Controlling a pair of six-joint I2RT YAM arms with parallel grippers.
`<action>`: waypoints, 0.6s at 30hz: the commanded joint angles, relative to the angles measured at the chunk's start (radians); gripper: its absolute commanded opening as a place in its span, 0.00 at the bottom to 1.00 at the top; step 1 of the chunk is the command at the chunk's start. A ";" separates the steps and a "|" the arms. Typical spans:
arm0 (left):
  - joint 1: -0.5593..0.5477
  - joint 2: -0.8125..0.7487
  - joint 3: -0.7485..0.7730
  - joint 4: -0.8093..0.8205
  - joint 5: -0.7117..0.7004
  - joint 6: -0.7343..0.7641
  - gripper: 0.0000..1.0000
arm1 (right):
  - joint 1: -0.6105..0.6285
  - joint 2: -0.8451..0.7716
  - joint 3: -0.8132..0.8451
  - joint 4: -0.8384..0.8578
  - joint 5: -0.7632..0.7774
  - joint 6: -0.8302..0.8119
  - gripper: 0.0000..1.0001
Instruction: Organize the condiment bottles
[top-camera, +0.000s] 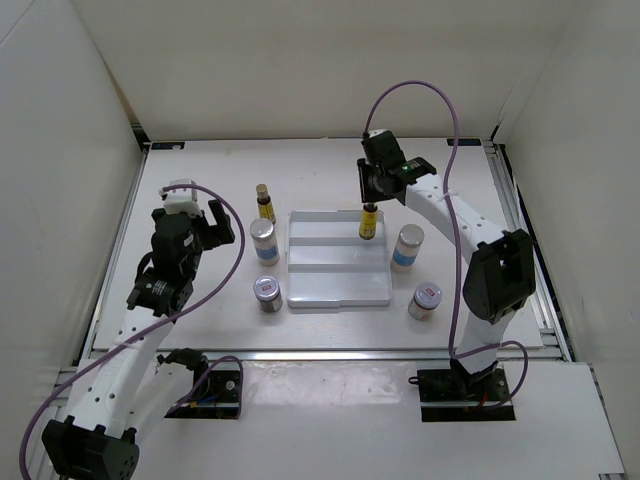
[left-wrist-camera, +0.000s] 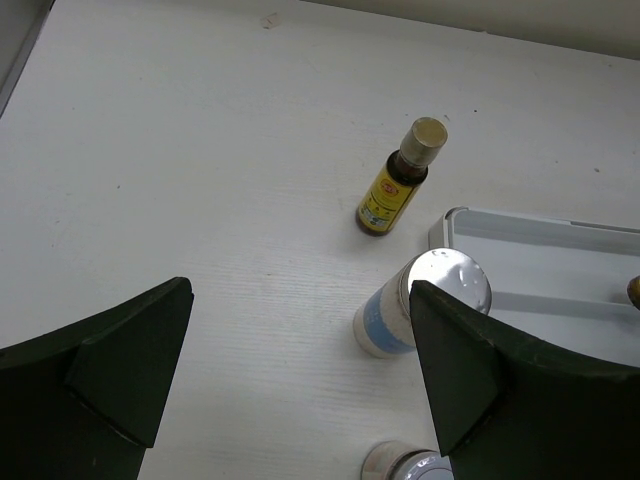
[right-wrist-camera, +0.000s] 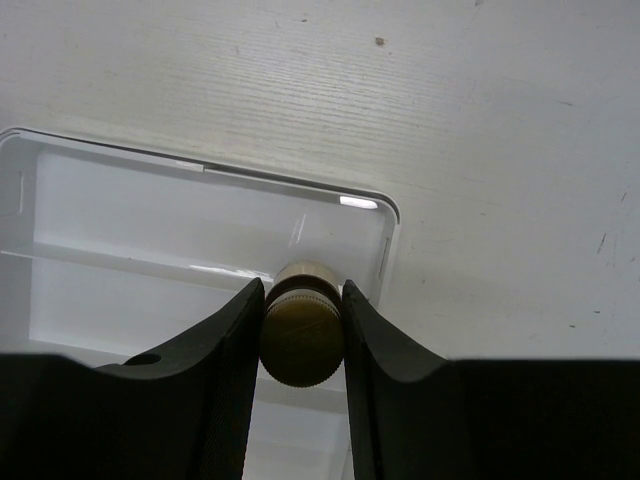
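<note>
In the top view, the right gripper (top-camera: 370, 203) is clamped on the cap of the held amber bottle (top-camera: 369, 224). The bottle is upright over the back step of the white stepped tray (top-camera: 337, 290), near its right end; whether its base is down cannot be told. The other five stand on the table (top-camera: 200, 170) outside the tray: the second amber bottle (top-camera: 265, 203), left blue-label bottle (top-camera: 263, 241) and left red-label bottle (top-camera: 266, 293) on one side, the right blue-label bottle (top-camera: 407, 247) and right red-label bottle (top-camera: 425, 300) on the other. The left gripper (top-camera: 212, 225) hovers left of them.

The left wrist view shows its fingers (left-wrist-camera: 120, 370) spread wide and empty, above the second amber bottle and left blue-label bottle.

The right wrist view shows the fingers pinching the ribbed cap, with the tray's back corner beneath.

The task looks barely begun — one bottle going in, five left.
</note>
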 joint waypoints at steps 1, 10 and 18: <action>-0.004 -0.016 0.005 0.009 0.014 0.008 1.00 | 0.006 -0.004 0.003 -0.006 0.037 -0.002 0.00; -0.004 0.002 0.005 0.009 0.005 0.008 1.00 | -0.003 -0.004 0.046 0.005 0.057 -0.020 0.00; -0.004 0.002 0.005 0.009 0.005 0.008 1.00 | -0.021 -0.015 0.001 0.049 0.077 -0.009 0.00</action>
